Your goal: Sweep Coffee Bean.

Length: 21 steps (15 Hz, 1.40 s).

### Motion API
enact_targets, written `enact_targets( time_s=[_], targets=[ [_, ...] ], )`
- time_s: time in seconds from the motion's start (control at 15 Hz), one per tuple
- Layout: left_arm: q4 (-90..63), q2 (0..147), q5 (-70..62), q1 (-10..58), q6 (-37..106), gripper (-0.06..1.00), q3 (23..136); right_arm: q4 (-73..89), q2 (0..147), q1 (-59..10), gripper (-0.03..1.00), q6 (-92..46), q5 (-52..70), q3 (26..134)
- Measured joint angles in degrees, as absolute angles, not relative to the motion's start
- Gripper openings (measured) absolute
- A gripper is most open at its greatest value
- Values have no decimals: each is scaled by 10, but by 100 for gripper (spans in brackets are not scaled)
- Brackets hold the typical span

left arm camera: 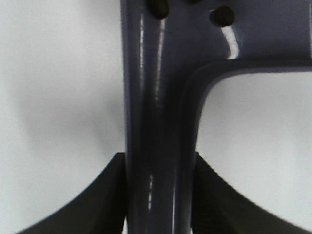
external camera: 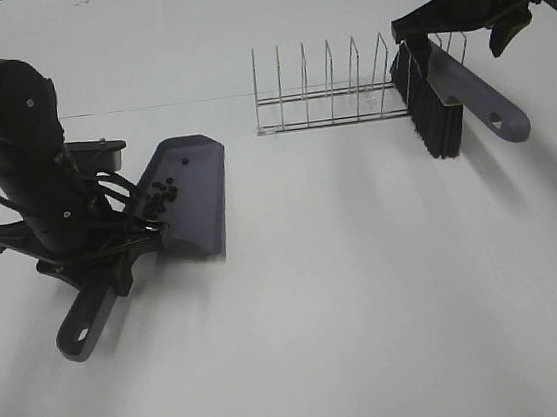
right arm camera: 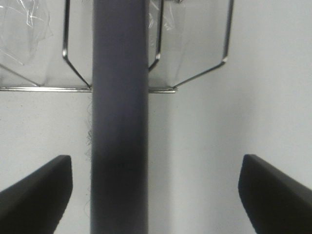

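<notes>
Left gripper (left arm camera: 158,195) is clamped tight on the dustpan (external camera: 191,193) handle, pan held tilted a little off the table (external camera: 368,289). Right gripper (right arm camera: 156,190) stands wide, jaws clear on both sides of the brush (external camera: 434,100) handle, gripping nothing; the brush leans at the wire rack (external camera: 331,97). The coffee bean (external camera: 163,193) cluster sits inside the pan, small dark ovals bunched toward its handle end. No strays visible on the table, so the sweeping looks done; maybe only the pan is left to deal with.

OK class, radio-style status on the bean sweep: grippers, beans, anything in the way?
Left gripper shut on dustpan handle. Right gripper open, brush propped at wire rack. Coffee beans in the pan. Nothing blocking.
</notes>
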<state>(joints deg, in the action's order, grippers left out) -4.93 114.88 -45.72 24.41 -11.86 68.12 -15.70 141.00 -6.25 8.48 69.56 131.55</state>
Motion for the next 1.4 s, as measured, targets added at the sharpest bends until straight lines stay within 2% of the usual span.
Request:
enact_targets(
  time_s=[0.27, 0.67, 0.73, 0.8, 0.87, 0.93, 1.07, 1.2, 1.4],
  targets=[
    [-87, 1148, -429, 244, -124, 32, 681, -153, 1353, -66, 80, 85, 697, 1317],
    [-117, 1169, -402, 244, -117, 32, 681, -135, 1345, -68, 80, 85, 697, 1317],
    [-127, 1169, -396, 244, -117, 35, 681, -130, 1345, -68, 80, 85, 697, 1317],
    [-132, 1169, -394, 244, -117, 54, 681, -129, 1345, -68, 80, 85, 697, 1317],
    [-134, 1169, -390, 244, -117, 60, 681, -128, 1345, -68, 80, 85, 697, 1317],
    [-134, 1169, -388, 244, -117, 70, 681, -128, 1345, -68, 80, 85, 697, 1317],
    [-134, 1163, -387, 244, -115, 75, 681, -128, 1345, -68, 80, 85, 697, 1317],
    [-124, 1124, -387, 244, -113, 75, 681, -113, 1339, -68, 80, 80, 698, 1317],
    [-30, 986, -440, 236, -113, 75, 681, -65, 1308, -68, 80, 58, 698, 1316]
  ],
)
